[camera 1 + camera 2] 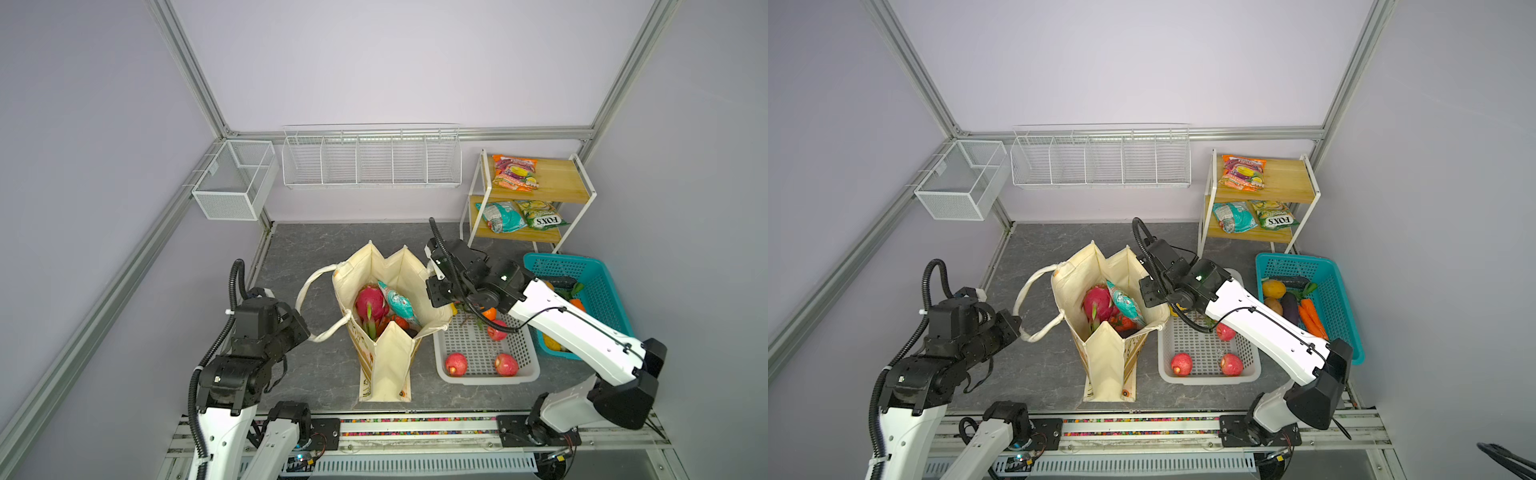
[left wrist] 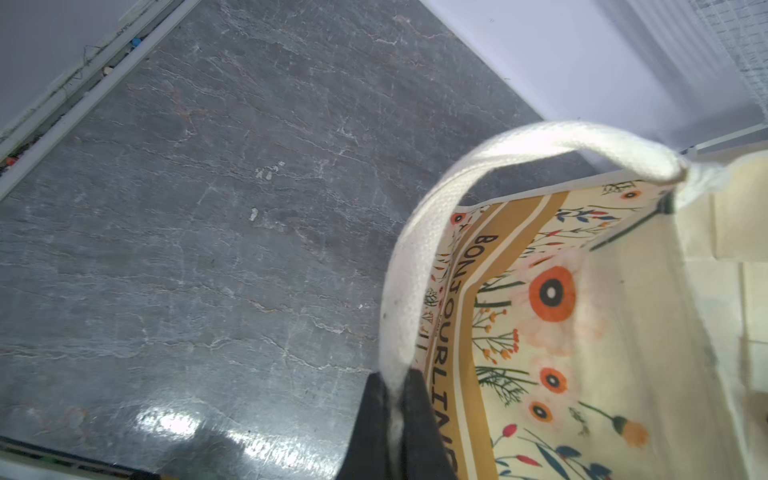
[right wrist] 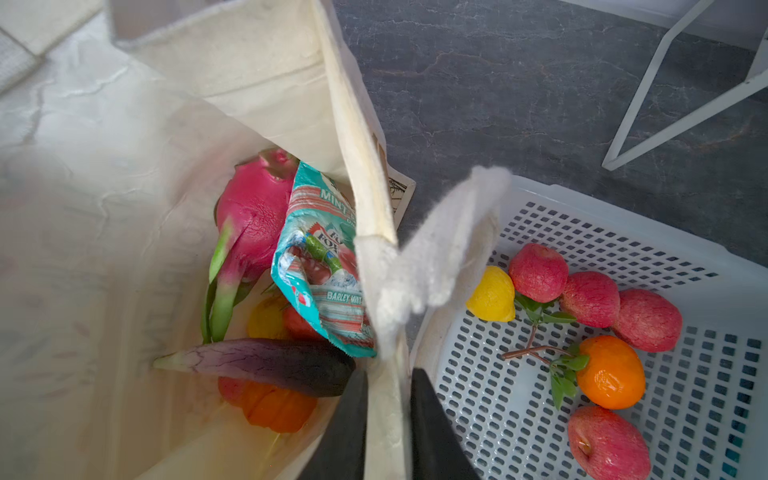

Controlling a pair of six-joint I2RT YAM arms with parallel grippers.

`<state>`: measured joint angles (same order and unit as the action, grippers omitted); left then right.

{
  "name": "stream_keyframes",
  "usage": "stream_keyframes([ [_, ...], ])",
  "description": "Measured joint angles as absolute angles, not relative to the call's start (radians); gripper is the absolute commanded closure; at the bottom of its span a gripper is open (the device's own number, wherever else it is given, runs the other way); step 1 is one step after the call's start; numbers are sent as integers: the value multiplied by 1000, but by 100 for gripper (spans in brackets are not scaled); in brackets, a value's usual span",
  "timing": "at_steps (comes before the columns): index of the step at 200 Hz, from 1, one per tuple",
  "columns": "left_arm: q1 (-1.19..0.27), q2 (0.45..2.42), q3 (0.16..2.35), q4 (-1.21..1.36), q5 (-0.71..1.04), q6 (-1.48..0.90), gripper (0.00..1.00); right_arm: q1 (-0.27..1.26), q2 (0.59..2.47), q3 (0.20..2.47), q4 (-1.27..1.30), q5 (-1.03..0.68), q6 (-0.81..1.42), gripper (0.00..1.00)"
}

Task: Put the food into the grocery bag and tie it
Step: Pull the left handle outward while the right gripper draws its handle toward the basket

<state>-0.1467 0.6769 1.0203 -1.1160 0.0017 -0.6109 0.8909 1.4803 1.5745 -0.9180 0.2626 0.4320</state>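
1. The grocery bag (image 1: pixel 386 361) stood upright and open-mouthed at the middle of the worktop, nearer its front edge. A dragon fruit (image 3: pixel 253 216), a teal packet (image 3: pixel 320 266) and an eggplant (image 3: pixel 282 365) lay inside.
2. The left end effector (image 2: pixel 392 382) was clamped on the left strap handle (image 2: pixel 415 257), on the bag's side facing the worktop's left edge.
3. The right end effector (image 3: pixel 388 399) straddled cream fabric at the bag's opposite rim, jaws a little apart. Whether they pinched it could not be told.
4. Apples (image 1: pixel 456 364) lay in the white basket (image 1: pixel 486 378) just beside the bag. Vegetables (image 1: pixel 1308 316) sat in the teal basket (image 1: pixel 557 257) at the right edge, and packets (image 1: pixel 515 172) on the shelf (image 1: pixel 557 183) at the back right corner, so loading looked unfinished.
5. The step appeared to be taking hold of both sides of the bag. Done well, the right side would need a sure grip on the right strap handle (image 3: pixel 449 232) itself, not the wall. Both pulls should be even and gentle so the tall bag would not tip or spill.
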Motion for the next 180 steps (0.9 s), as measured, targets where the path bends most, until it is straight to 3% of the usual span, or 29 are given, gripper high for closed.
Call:
stream_keyframes([
  [87,-96,791,1044,-1126,-42,-542,100,891,1378,1666,-952,318,443,40],
  [133,34,831,1044,-1117,9,-487,100,784,1202,1604,-966,349,472,38],
  [180,104,867,1044,-1116,54,-433,100,617,1153,1305,-870,154,533,39],
])
